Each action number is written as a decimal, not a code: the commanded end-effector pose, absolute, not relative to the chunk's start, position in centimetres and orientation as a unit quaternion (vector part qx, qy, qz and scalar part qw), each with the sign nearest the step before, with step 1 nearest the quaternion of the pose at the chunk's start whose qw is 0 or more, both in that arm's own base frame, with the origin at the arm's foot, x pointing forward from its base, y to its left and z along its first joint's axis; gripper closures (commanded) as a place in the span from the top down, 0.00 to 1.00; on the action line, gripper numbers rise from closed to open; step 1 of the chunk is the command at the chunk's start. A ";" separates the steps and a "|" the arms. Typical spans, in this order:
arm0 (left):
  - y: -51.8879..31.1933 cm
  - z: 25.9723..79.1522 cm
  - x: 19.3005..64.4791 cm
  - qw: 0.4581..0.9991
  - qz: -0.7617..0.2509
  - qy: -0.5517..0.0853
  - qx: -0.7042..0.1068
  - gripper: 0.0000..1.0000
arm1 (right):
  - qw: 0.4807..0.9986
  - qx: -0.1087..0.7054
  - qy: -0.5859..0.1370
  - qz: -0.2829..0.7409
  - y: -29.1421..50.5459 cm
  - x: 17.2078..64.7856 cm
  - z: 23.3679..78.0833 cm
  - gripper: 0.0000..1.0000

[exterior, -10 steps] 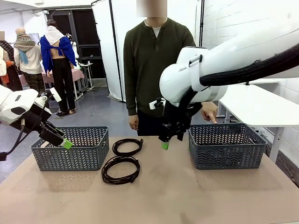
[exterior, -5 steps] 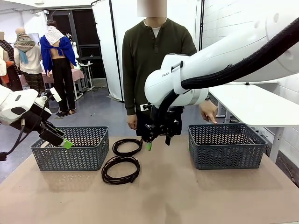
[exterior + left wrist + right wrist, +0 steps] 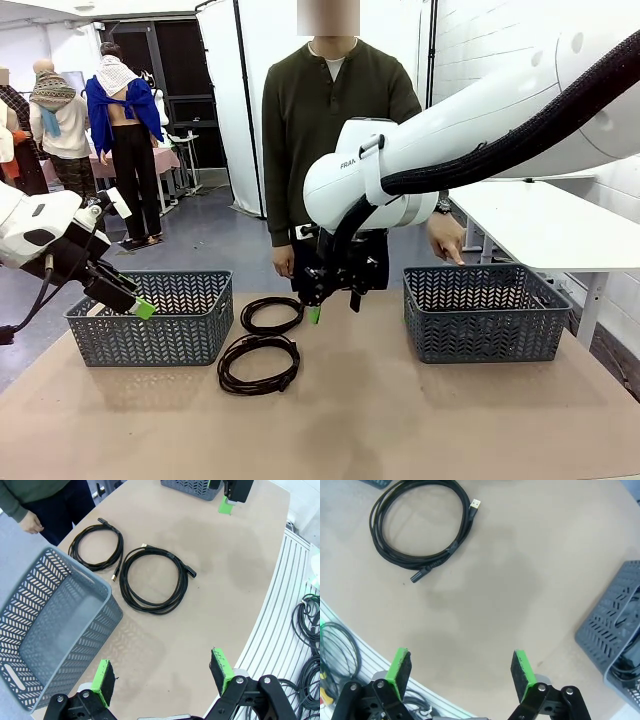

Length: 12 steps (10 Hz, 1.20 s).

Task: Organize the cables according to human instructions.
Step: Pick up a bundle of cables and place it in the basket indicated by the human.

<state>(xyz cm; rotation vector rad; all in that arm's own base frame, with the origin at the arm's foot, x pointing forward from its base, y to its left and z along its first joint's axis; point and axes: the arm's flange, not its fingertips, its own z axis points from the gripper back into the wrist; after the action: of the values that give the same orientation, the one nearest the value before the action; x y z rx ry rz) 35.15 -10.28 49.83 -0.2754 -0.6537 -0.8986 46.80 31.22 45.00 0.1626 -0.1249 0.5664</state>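
Left of R end effector [image 3: 330, 305]: cables [image 3: 224, 368]

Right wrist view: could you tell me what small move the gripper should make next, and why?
Probably shift the right gripper over the coiled USB cable before lowering: its fingers stand open and empty above bare table, with the cable off to one side.

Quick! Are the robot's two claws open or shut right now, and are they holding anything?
Left gripper: open, holding nothing.
Right gripper: open, holding nothing.
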 end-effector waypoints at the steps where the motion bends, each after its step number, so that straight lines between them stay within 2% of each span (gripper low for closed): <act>1: -10.1 49.7 35.3 0.838 -0.428 -0.310 -0.138 1.00 | 0.955 0.082 -0.061 0.278 30.8 46.6 45.0 1.00; 7: -10.1 49.7 35.3 0.838 -0.428 -0.310 -0.138 1.00 | 0.955 0.080 -0.062 0.279 31.2 46.8 45.0 1.00; 10: -10.1 49.7 35.3 0.838 -0.428 -0.310 -0.138 1.00 | 0.990 0.060 0.003 0.130 34.7 48.3 45.3 1.00; 12: -10.1 49.7 35.3 0.838 -0.428 -0.310 -0.138 1.00 | 0.995 0.040 0.012 0.087 36.9 48.6 44.8 1.00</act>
<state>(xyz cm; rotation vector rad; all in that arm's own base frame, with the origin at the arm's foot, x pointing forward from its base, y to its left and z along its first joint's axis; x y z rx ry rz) 35.15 -10.28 49.83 -0.2752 -0.6537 -0.8985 47.70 34.67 44.52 0.1093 0.0046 0.2162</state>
